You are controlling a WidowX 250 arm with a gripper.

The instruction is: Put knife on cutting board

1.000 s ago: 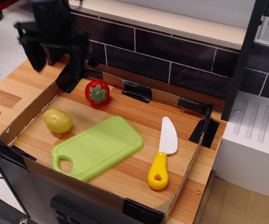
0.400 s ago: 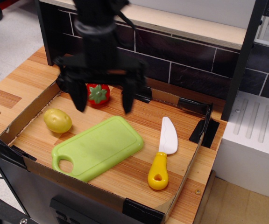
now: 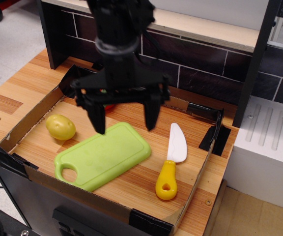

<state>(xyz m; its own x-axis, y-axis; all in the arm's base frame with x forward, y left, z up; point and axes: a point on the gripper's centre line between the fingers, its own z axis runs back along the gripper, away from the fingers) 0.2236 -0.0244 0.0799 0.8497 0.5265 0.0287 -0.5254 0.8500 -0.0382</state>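
The knife [image 3: 172,160] lies flat on the wooden tray floor, white blade toward the back, yellow handle with a hole toward the front. The light-green cutting board [image 3: 102,156] lies just left of it, handle hole at the front left. My black gripper [image 3: 125,121] hangs open and empty above the board's far edge, left of the knife blade. Its two fingers [image 3: 98,118] point down, wide apart.
A yellow potato [image 3: 60,127] sits at the tray's left. A red strawberry [image 3: 110,105] is mostly hidden behind the gripper. Low cardboard walls [image 3: 31,118] ring the tray. A dark tiled wall [image 3: 200,64] stands behind, a white unit [image 3: 267,147] at right.
The gripper has moved from the back left corner rightward and forward, to above the cutting board's far edge. The knife, board and potato have not moved.
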